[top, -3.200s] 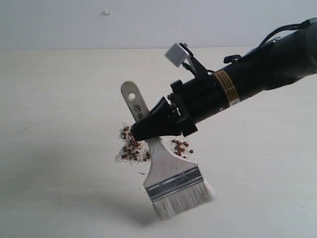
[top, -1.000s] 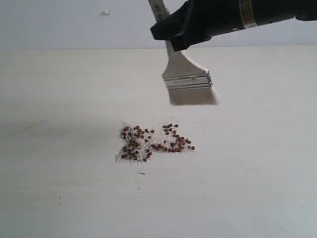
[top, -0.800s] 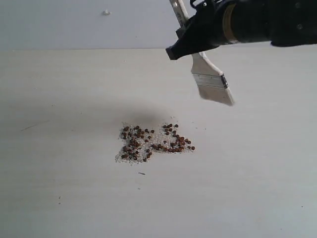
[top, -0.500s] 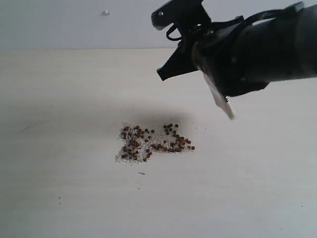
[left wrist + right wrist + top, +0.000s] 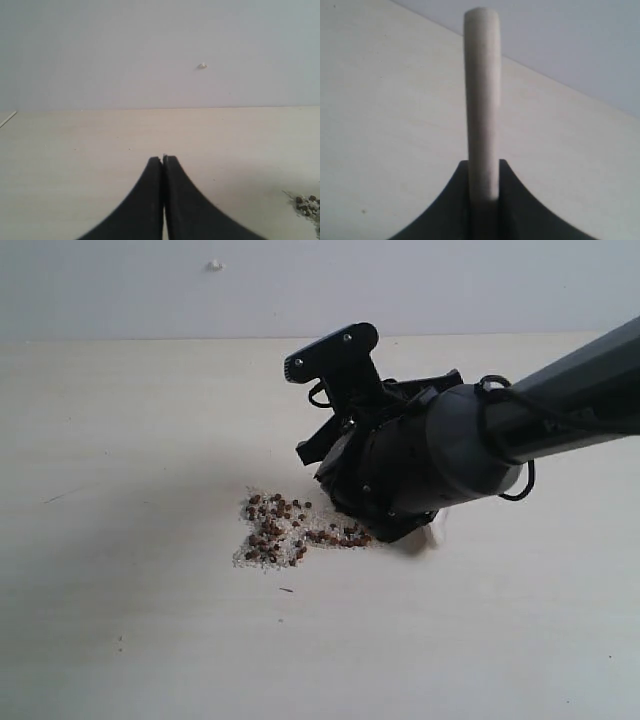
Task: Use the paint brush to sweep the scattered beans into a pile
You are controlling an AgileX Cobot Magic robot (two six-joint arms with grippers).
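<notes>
The beans (image 5: 285,530), reddish-brown among white grains, lie in a loose patch at the middle of the pale table (image 5: 120,440). My right gripper (image 5: 318,448) sits low over the patch's right end, and the wrist hides the beans there. It is shut on the paint brush (image 5: 481,100), whose pale wooden handle stands edge-on between the fingers (image 5: 512,190). In the exterior view only a pale sliver of the paint brush (image 5: 437,530) shows past the wrist. My left gripper (image 5: 163,159) is shut and holds nothing, off to one side of the beans (image 5: 307,204).
A small white speck (image 5: 213,265) sticks to the grey wall behind the table. A thin dark mark (image 5: 60,496) lies on the table at the left. Bare table surrounds the bean patch on all sides.
My right arm has swung round and dropped from high over the far table down onto the right end of the bean patch. The brush head is now hidden behind the wrist.
</notes>
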